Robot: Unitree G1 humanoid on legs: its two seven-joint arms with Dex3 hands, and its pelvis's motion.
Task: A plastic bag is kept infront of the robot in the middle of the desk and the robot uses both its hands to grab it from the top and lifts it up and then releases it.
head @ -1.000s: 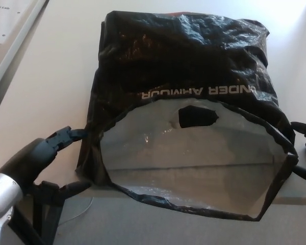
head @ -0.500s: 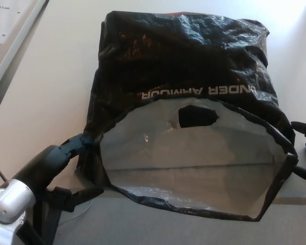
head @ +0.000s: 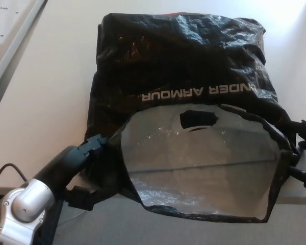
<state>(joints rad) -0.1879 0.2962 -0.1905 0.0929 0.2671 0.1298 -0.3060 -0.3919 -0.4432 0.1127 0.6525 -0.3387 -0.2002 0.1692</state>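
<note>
Pale surface carried the black plastic bag; both my hands' fingers stood spread at the sides of its open rim.

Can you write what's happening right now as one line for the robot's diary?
stage: moving to grip bag top | plastic bag: on desk, mouth open | left hand: at left rim | right hand: at right rim, grip unclear

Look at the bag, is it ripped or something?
No rip shows. The hole in the black plastic bag looks like its cut-out carry handle. The one odd thing: the white lettering reads upside down, because the bag's open mouth faces the camera.
</note>
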